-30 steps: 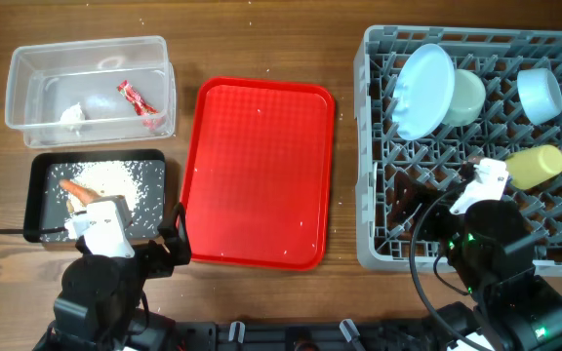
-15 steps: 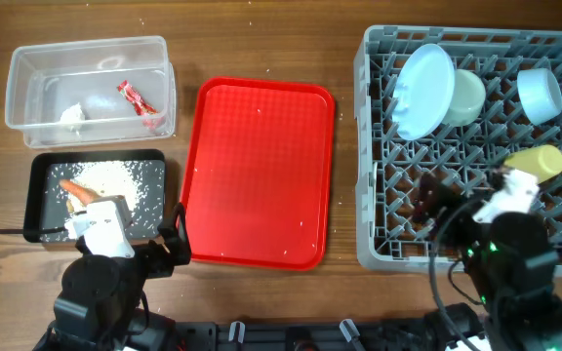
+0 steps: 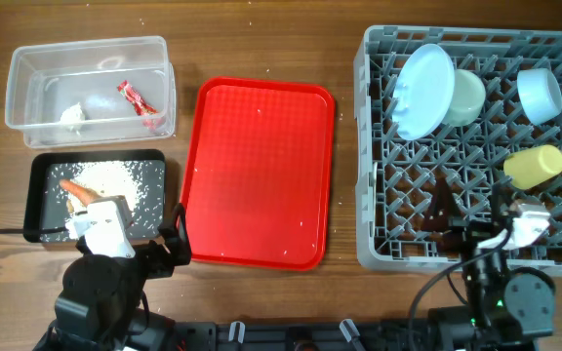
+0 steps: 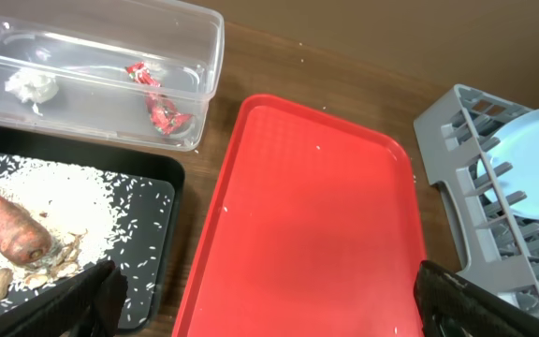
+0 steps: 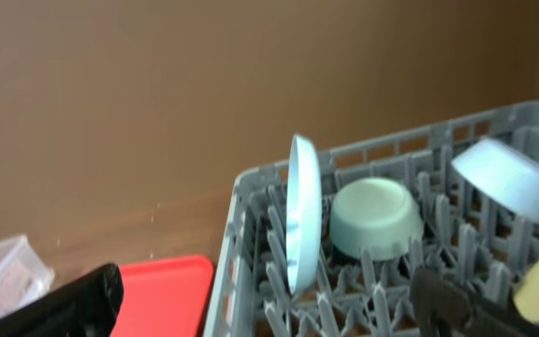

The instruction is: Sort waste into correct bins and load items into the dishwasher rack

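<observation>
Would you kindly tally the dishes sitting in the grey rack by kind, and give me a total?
Plates: 1, the white plate
Bowls: 2, the mint-green bowl and the light-blue bowl
Cups: 1, the yellow cup
Total in the rack: 4

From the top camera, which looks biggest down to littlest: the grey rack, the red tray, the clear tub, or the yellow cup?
1. grey rack
2. red tray
3. clear tub
4. yellow cup
</observation>
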`<state>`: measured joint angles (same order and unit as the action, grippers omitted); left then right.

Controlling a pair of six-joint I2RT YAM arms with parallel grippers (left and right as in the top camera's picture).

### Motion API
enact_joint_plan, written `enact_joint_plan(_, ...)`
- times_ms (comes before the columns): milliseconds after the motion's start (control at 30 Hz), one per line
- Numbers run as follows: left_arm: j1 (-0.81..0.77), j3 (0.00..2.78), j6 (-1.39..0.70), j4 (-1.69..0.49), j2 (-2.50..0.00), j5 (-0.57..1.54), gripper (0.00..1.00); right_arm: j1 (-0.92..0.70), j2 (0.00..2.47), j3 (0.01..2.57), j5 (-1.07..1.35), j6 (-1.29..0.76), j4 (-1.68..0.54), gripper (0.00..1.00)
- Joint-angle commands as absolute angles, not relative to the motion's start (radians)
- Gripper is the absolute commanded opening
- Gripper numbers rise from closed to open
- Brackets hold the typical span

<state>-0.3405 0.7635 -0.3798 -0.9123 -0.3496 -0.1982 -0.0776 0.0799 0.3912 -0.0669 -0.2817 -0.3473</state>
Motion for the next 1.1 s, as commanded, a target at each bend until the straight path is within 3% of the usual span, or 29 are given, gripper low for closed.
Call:
enact_joint_plan(0,-0.347,0.758,-0.386,-0.91,-0.343,-0.218,1.0,-0.072,0.057,0.271,0.009,-0.239,-0.181,1.0)
enact_joint_plan(200,-0.347,0.758,-0.386,-0.91,-0.343,-0.218,1.0,-0.072,0.057,0.152,0.028,-0.238,0.049,1.0)
enact_joint_plan(633,-0.347,0.758,-0.386,-0.91,-0.343,-0.218,1.0,-0.072,0.064,0.138,0.028,-0.225,0.048,1.0)
enact_joint_plan(800,-0.347,0.758,-0.386,-0.91,-0.343,-0.218,1.0,-0.063,0.002,0.021,0.067,-0.213,0.105,1.0)
enact_joint_plan(1067,-0.347,0.758,-0.386,-0.91,-0.343,-0.218,1.0,-0.063,0.003,0.005,0.11,-0.212,0.007,1.0)
